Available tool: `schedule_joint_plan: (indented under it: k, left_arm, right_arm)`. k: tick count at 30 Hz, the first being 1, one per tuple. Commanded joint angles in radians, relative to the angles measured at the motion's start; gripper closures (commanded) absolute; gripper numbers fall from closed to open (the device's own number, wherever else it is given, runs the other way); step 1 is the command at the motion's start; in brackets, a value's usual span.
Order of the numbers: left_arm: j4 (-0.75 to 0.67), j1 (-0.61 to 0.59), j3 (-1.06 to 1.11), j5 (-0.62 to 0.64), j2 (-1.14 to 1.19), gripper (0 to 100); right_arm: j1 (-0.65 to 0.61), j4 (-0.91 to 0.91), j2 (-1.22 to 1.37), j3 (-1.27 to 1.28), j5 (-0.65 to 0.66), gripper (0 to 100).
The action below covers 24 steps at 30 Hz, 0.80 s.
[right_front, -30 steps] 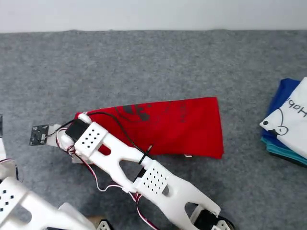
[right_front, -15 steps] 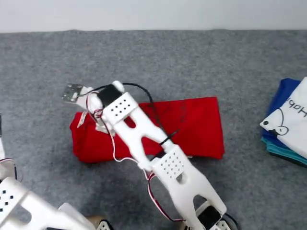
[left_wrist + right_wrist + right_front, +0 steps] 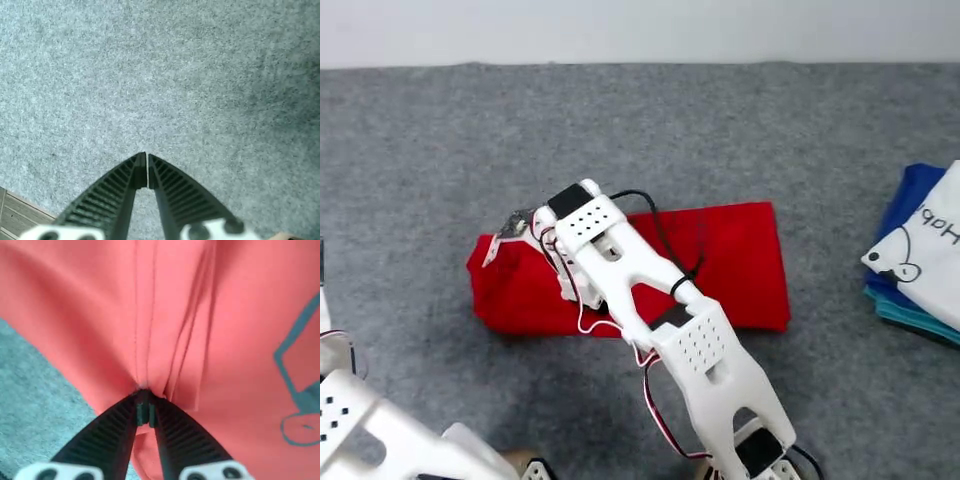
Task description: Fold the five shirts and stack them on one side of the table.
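From above, the red shirt [image 3: 740,270] lies folded into a long band on the grey bench [image 3: 650,130]. The right arm [image 3: 690,340] slants across the red shirt from its near side, with its head over the shirt's left end. Well to the right of the red shirt sits a stack [image 3: 920,260] of folded shirts, white on top with blue and teal under it, cut off by the frame edge. The left arm [image 3: 360,430] is well off to the near left of the red shirt and is cut off at the corner.

From above, the arm's head covers its jaws and the cloth beneath them. The right wrist view gives that part: the right jaws are pressed together on a gathered ridge of the red shirt, and creases run away from their tips. Beside that ridge a thin line print [image 3: 300,405] marks the cloth, too partial to make out.

The left wrist view shows the left jaws together, with only a hairline between the tips, holding nothing, above bare bench away from the red shirt. A wood strip [image 3: 15,220] edges one corner.
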Motion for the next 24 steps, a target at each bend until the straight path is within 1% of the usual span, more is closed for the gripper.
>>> schedule_joint_plan:
  k: [1,5,9,13,16,19,22,24]
  left_arm:
    - [-0.028,0.002,-0.007,-0.005,-0.014,98]
    - [-0.029,0.002,-0.007,-0.005,-0.014,98]
    - [-0.026,0.026,-0.007,-0.005,-0.014,98]
    - [-0.026,0.066,-0.007,-0.003,-0.018,98]
    - [-0.028,0.077,-0.007,-0.003,-0.018,98]
    - [-0.026,0.071,-0.008,-0.003,-0.02,98]
    - [-0.023,0.066,-0.008,-0.003,-0.02,98]
    - [-0.023,0.043,-0.012,-0.003,-0.02,98]
  right_arm:
    - [0.027,0.024,-0.015,-0.012,-0.009,98.8]
    - [0.016,0.039,-0.081,-0.077,-0.026,98.8]
    - [-0.044,0.033,-0.143,-0.169,-0.068,98.8]
    - [-0.131,-0.007,-0.131,-0.25,-0.061,98.8]
    - [-0.165,-0.056,-0.09,-0.276,-0.06,98.8]
    - [-0.16,-0.031,-0.053,-0.284,-0.063,98.8]
    - [-0.111,0.062,-0.048,-0.284,-0.074,98.8]
    - [-0.051,0.059,-0.091,-0.236,-0.158,98.9]
